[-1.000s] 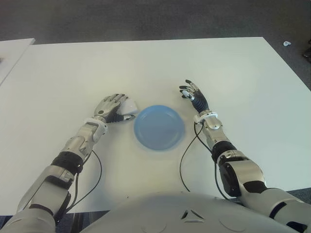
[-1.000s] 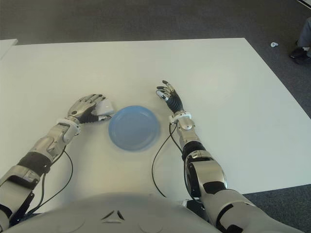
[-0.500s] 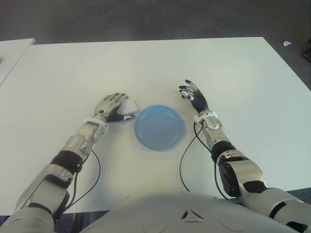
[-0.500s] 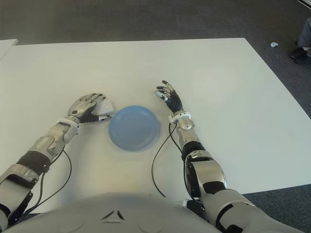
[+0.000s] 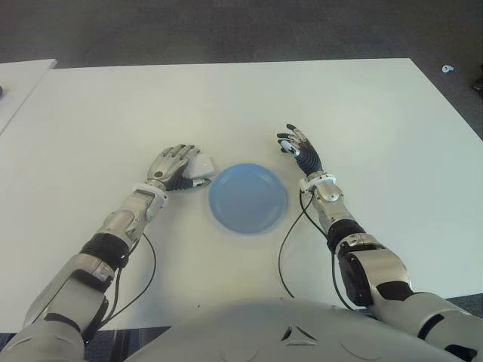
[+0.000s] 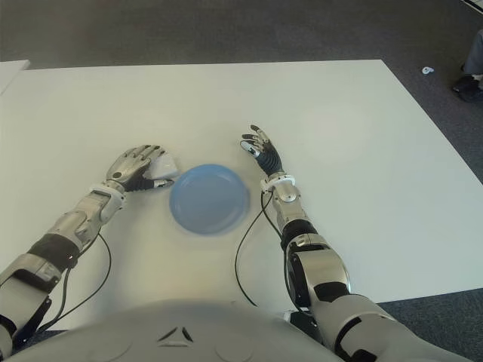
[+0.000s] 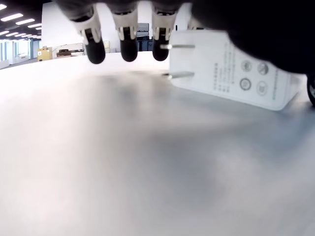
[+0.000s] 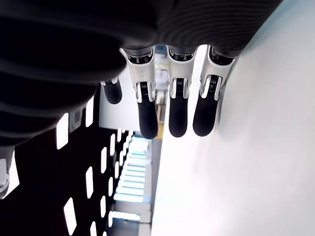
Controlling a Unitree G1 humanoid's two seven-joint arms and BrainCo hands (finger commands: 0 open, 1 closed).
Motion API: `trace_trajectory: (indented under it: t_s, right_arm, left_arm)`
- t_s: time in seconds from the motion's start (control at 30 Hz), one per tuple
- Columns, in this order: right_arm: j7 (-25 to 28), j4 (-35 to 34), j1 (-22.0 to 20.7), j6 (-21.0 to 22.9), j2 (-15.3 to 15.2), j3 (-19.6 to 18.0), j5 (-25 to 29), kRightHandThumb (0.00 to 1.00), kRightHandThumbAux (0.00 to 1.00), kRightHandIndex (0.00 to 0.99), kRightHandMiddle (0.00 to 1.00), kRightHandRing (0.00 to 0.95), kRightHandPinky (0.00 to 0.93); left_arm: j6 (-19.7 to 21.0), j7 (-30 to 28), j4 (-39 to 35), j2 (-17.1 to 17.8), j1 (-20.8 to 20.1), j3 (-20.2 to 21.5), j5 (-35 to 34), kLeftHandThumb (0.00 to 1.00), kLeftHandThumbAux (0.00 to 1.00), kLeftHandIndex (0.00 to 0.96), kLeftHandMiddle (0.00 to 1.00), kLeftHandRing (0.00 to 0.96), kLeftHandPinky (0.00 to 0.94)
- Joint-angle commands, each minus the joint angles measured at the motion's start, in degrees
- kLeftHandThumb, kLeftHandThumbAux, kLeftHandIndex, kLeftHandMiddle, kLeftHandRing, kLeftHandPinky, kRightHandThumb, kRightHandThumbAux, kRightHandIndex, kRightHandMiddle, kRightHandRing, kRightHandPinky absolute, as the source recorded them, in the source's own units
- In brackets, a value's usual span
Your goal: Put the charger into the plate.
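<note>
Charger first: the small white plastic block charger lies on the white worktop just beside the round light-blue plate, at the plate's rim on the robot's left, not yet in it. The left wrist view shows its two metal prongs pointing sideways along the worktop, so the block's long axis runs level with the surface and it lies on a broad face.

Over it sits the robot's left hand, its fingers spread open with the block between them and the thumb, tips hanging just clear of the worktop on the far side. The thumb is at the edge of the wrist view, and whether it presses the block cannot be told, so this looks like a cupping hold being formed, not yet a firm grasp. No lift is evident: the charger appears to rest on the surface.

From the fingers, the plate lies toward the robot's right, very near, so the coming move is likely a short carry across the near rim, needing only a small rise.

On the other side of the plate, the right hand shows with fingers extended and holding nothing, and is plainly the farther hand from the charger.
</note>
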Motion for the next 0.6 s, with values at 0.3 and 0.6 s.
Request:
trace_trajectory:
  t_s: [0.3, 0.6]
  right_arm:
    - [0.24, 2.88, 3.42, 4.85, 0.83, 0.88, -1.21, 0.000, 0.426, 0.034, 0.250, 0.224, 0.135]
    - [0.25, 3.06, 3.29, 4.99, 0.84, 0.84, -1.19, 0.000, 0.428, 0.036, 0.245, 0.218, 0.127]
  left_arm:
    - [0.45, 0.39, 3.62, -1.01, 0.92, -1.86, 0.20, 0.265, 0.268, 0.035, 0.079, 0.062, 0.121]
    - [3.43, 0.54, 4.62, -3.56, 1.30, -0.10, -2.55, 0.528, 0.417, 0.372, 0.600, 0.590, 0.585]
